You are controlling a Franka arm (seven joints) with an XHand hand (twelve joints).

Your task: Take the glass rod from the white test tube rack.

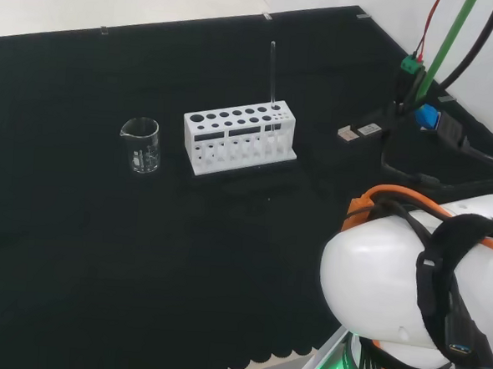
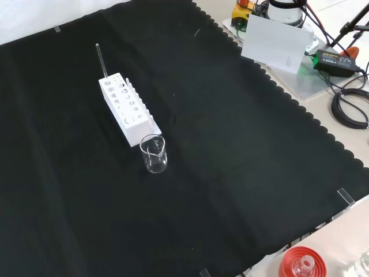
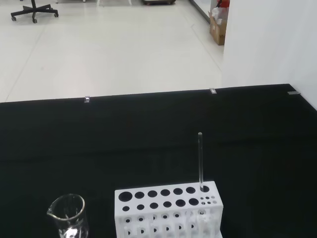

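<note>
Glass rod (image 1: 273, 71) upright in rack (image 1: 239, 139) end hole, thin and clear; off-axis pull could tip rack toward beaker (image 1: 140, 144); fingers' state can't tell.

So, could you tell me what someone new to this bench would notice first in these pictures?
The white test tube rack stands out most against the black cloth, near the middle of the head view. A thin glass rod stands upright in a hole at the rack's right end in that view. A small clear beaker stands apart on the cloth to the rack's left there; in the front view it stands just in front of the rack.
</note>
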